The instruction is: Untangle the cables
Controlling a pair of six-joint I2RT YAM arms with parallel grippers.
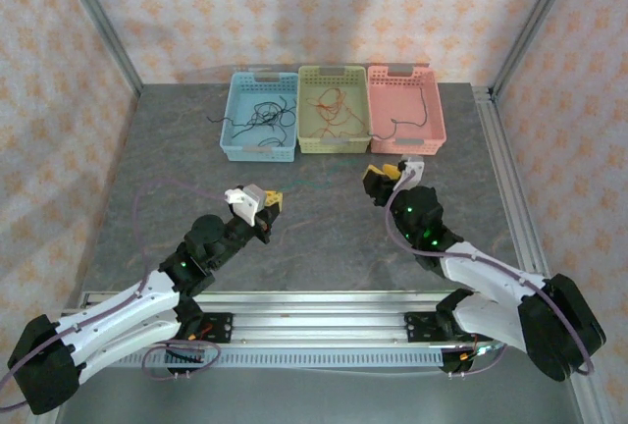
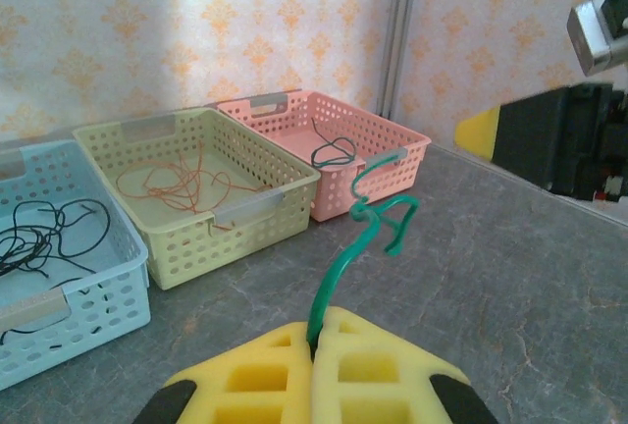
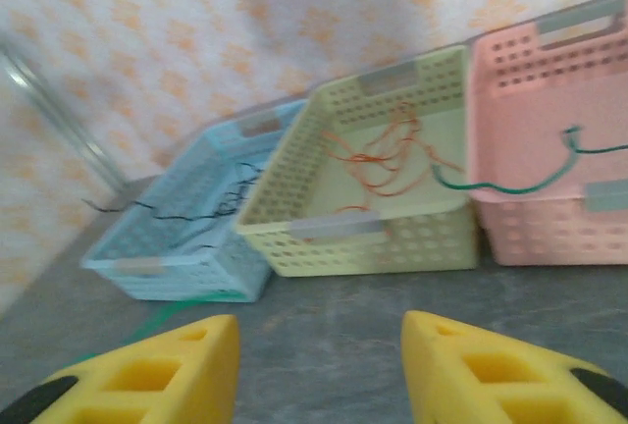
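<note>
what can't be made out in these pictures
Left wrist view: the green cable ends hidden inside the shut left gripper.
Right wrist view: blurred; the thin cable over the pink basket runs off the right edge.
Top view: black cables in the blue basket, too thin to trace.

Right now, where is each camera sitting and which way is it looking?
Top external: fixed above and behind the arms, looking down on the table, blue basket, yellow basket and pink basket; both arms, left tool and right tool show.
Left wrist: on the left arm's wrist, looking forward over the left tool, shut on a green cable.
Right wrist: on the right arm's wrist, looking forward through the open right tool.
Shared: both wrist views face the same three baskets.
</note>
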